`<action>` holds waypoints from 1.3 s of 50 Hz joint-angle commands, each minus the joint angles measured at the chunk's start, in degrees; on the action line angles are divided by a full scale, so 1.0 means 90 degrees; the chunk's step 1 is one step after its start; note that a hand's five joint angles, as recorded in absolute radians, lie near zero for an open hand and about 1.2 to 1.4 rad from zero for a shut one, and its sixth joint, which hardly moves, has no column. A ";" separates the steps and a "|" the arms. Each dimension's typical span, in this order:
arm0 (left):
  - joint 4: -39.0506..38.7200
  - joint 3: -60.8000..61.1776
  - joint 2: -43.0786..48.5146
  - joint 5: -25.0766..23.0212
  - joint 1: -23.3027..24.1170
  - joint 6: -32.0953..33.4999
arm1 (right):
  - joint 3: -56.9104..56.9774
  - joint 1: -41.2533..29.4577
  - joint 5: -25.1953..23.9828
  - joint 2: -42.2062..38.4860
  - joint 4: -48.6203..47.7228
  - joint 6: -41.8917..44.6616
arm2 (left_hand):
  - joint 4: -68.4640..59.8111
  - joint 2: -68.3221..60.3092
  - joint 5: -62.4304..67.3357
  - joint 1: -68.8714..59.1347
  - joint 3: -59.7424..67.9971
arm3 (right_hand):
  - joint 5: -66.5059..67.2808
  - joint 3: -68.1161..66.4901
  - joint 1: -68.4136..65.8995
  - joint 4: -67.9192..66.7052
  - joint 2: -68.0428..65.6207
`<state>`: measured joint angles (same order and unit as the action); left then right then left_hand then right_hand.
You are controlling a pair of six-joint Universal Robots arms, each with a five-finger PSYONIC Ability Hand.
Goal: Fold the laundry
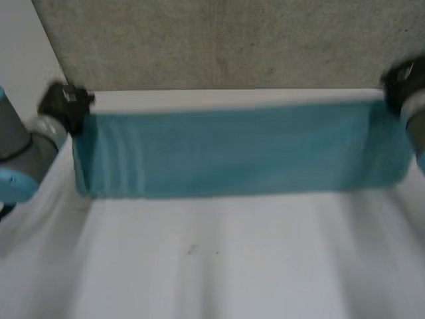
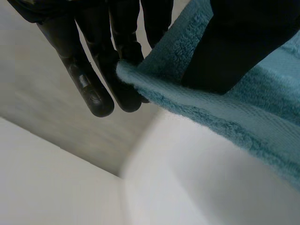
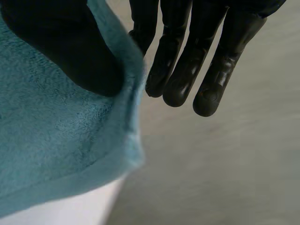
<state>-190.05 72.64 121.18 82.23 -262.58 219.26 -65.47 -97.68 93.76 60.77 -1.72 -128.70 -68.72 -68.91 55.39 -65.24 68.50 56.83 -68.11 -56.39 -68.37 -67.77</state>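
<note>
A teal towel [image 1: 242, 154] hangs stretched wide above the far part of the white table [image 1: 219, 259]. My left hand [image 1: 65, 105] pinches its upper left corner. In the left wrist view the thumb [image 2: 239, 51] presses the teal towel [image 2: 225, 117] against the straight fingers [image 2: 108, 70]. My right hand [image 1: 400, 83] holds the upper right corner. In the right wrist view the thumb [image 3: 70, 51] clamps the teal towel [image 3: 61, 145] against the fingers [image 3: 187, 61], most of which stick out past the cloth's edge.
Beyond the table's far edge stands a grey wall [image 1: 226, 40]. The near half of the table is bare white surface. A white wall [image 1: 20, 46] stands at the far left.
</note>
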 commanded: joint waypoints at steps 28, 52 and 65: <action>-0.3170 0.1722 -0.0682 -0.0055 -0.0053 -0.1579 | -0.1407 -0.0094 -0.0496 0.0778 -0.2211 -0.2292 | -0.1254 -0.1232 0.1624 -0.1640 0.1278 | 0.1463 -0.1321 -0.2623 -0.1292 -0.1359; 0.1005 0.3637 -0.2359 -0.0035 -0.0805 -0.0818 | -0.3281 0.0510 -0.0564 0.1391 0.1742 0.0645 | -0.1254 -0.1232 0.1624 -0.1640 0.1278 | 0.1463 -0.1321 -0.2623 -0.1292 -0.1359; 0.2223 0.3784 -0.3338 -0.1011 -0.1322 -0.0124 | -0.3928 0.1254 -0.1346 0.2379 0.1892 0.1654 | -0.1254 -0.1232 0.1624 -0.1640 0.1278 | 0.1463 -0.1321 -0.2623 -0.1292 -0.1359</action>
<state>-164.13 107.49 90.91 78.85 -273.28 217.13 -102.42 -86.70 84.24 82.10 20.80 -112.04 -68.72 -68.95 55.39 -65.24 68.53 57.12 -68.11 -56.39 -68.38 -67.77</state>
